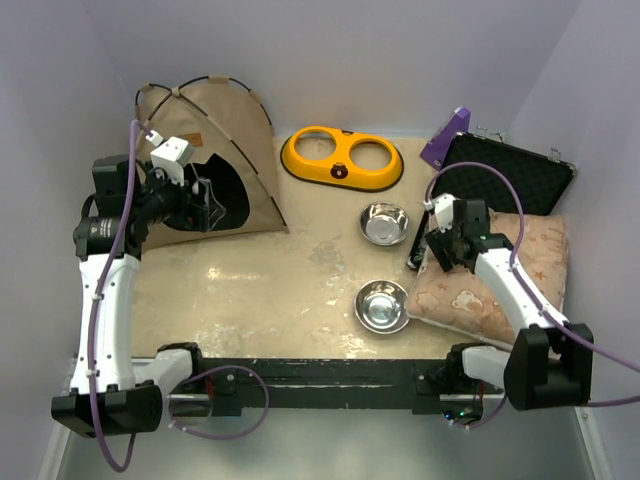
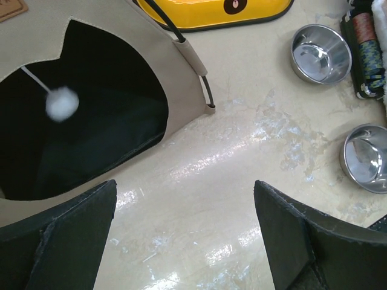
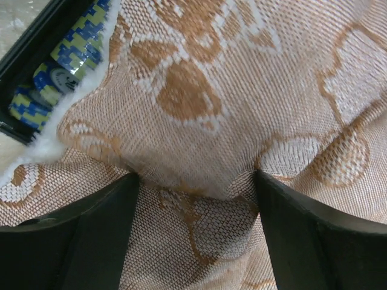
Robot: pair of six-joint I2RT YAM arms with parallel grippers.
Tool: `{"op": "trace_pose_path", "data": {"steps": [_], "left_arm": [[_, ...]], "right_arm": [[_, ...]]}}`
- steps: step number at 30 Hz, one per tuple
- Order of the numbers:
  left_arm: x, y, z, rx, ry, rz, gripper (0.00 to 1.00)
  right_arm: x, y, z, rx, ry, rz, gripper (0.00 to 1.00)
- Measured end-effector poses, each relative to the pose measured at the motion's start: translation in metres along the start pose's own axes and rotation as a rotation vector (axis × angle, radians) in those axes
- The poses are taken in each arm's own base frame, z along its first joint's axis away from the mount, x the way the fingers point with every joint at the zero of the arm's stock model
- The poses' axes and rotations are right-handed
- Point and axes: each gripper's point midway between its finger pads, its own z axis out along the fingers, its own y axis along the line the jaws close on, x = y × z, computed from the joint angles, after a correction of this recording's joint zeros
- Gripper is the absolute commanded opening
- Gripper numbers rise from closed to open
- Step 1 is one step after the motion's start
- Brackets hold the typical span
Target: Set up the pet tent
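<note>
Standing upright — tan pet tent point(image 1: 232, 140), dark door, poles point(image 1: 215, 78) apparently crossed

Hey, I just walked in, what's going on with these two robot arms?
The pet tent stands upright at the back left, its dark door showing. The left pincer hovers open just in front of that door, holding nothing. The right pincer is open too, pressed down into the star-patterned cushion on the right, with fabric bunched between its fingers. Two steel bowls sit between them.
</note>
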Motion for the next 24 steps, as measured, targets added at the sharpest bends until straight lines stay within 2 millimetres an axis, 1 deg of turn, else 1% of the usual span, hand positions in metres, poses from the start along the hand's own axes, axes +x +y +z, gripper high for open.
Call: {"op": "trace_pose_path", "data": {"steps": [3,5,7,9,11,12,13,15,17,18,19,20,21,22,23,24], "left_arm": [[0.001,-0.001,-0.008,-0.030,-0.018,0.014,1.00],[0.002,-0.001,-0.011,-0.040,-0.023,0.017,1.00],[0.001,0.000,-0.011,-0.042,-0.025,0.019,1.00],[0.002,0.001,-0.009,-0.042,-0.020,0.016,1.00],[0.002,0.001,-0.008,-0.039,-0.014,0.013,1.00],[0.002,0.002,-0.007,-0.037,-0.012,0.012,1.00],[0.001,0.002,-0.006,-0.035,-0.010,0.010,1.00],[-0.003,0.002,-0.005,-0.028,-0.013,0.011,1.00],[-0.010,0.000,-0.004,-0.010,-0.024,0.016,1.00],[-0.013,-0.001,-0.005,-0.002,-0.032,0.018,1.00],[-0.016,-0.003,-0.005,0.005,-0.041,0.018,1.00],[-0.021,-0.005,-0.006,0.016,-0.053,0.018,1.00],[-0.025,-0.007,-0.006,0.026,-0.065,0.020,1.00],[-0.028,-0.008,-0.007,0.032,-0.074,0.021,1.00],[-0.032,-0.010,-0.008,0.038,-0.087,0.019,1.00],[-0.037,-0.011,-0.009,0.042,-0.104,0.020,1.00]], "right_arm": [[0.003,0.004,0.014,-0.032,0.041,-0.013,0.00],[-0.001,0.003,0.016,-0.054,0.055,-0.013,0.00],[-0.008,0.000,0.012,-0.069,0.048,-0.012,0.00],[-0.016,-0.003,0.000,-0.099,0.039,-0.008,0.00],[-0.028,-0.008,-0.017,-0.129,0.023,-0.002,0.00],[-0.039,-0.011,-0.031,-0.154,0.002,-0.001,0.00],[-0.055,-0.016,-0.048,-0.178,-0.040,0.001,0.00],[-0.094,-0.028,-0.088,-0.208,-0.175,0.006,0.00],[-0.144,-0.043,-0.150,-0.234,-0.397,0.005,0.00],[-0.165,-0.049,-0.185,-0.243,-0.523,-0.004,0.00],[-0.183,-0.051,-0.222,-0.260,-0.649,-0.024,0.00],[-0.195,-0.048,-0.258,-0.293,-0.768,-0.048,0.00],[-0.202,-0.042,-0.290,-0.333,-0.869,-0.072,0.00],[-0.207,-0.034,-0.316,-0.388,-0.954,-0.090,0.00],[-0.209,-0.024,-0.336,-0.445,-1.021,-0.101,0.00],[-0.209,-0.009,-0.359,-0.540,-1.100,-0.106,0.00]]}}
